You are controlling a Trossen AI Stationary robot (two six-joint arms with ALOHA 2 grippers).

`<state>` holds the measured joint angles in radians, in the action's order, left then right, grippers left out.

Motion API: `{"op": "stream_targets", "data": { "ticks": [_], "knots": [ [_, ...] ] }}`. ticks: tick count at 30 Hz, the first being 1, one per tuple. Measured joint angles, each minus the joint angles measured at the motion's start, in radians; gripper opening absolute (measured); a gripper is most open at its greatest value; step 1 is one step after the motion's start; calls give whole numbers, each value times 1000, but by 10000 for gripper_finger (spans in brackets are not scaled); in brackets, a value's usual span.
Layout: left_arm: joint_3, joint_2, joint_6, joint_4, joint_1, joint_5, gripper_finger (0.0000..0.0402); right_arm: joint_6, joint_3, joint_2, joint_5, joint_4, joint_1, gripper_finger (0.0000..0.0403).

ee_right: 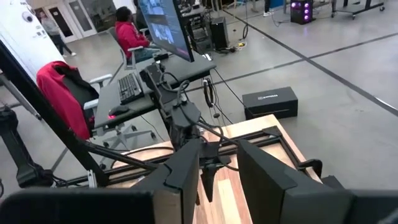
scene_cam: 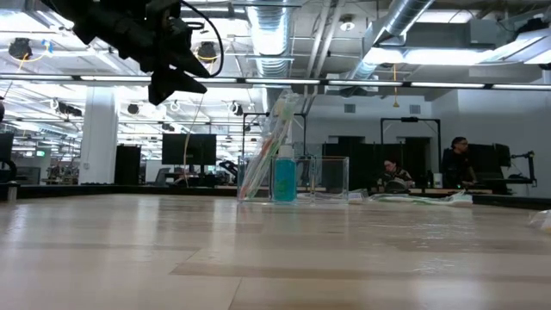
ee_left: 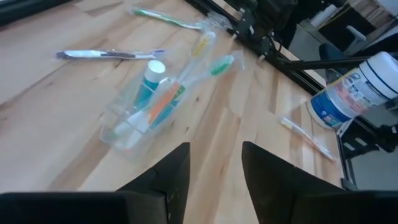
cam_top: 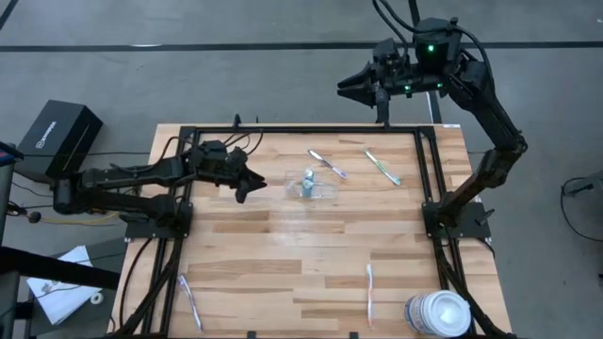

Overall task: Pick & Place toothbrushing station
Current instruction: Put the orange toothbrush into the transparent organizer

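Clear plastic: the container (cam_top: pixel 312 185) stands near the middle of the far half of the wooden table (cam_top: pixel 283 273).
Inside it: one teal toothpaste tube (ee_left: pixel 148 85) upright, plus what looks like two toothbrushes leaning in it: one orange (ee_left: pixel 163 106) with a yellow head, one green-headed (ee_left: pixel 219 65).
Loose toothbrushes, counted: four. A purple-handled one (cam_top: pixel 328 165) and a green one (cam_top: pixel 382 168) lie near the far edge, right of the container; one (cam_top: pixel 188 301) lies at the near left corner; one (cam_top: pixel 369 292) lies near the near edge.
Other: a large white tub (cam_top: pixel 438 313) at the near right corner.
Left gripper (cam_top: pixel 252 181): above the table just left of the container, fingers apart, holding nothing.
Right gripper (cam_top: pixel 350 86): raised beyond the far edge, fingers apart, empty.
Progress: partly done, I judge; four brushes remain to be collected. Only one tube shows.
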<state>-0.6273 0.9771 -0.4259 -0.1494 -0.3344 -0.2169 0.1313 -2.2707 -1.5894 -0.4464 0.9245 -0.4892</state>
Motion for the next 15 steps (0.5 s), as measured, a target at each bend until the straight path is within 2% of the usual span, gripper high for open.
{"op": "stream_targets", "data": {
  "ticks": [5, 15],
  "knots": [
    [0, 0, -4, -3, -32, 11, 137, -63, 0, 0, 0, 26, -9, 103],
    [1, 0, -47, -24, -110, 51, 136, -215, 0, 0, -22, 217, -98, 103]
  ]
}}
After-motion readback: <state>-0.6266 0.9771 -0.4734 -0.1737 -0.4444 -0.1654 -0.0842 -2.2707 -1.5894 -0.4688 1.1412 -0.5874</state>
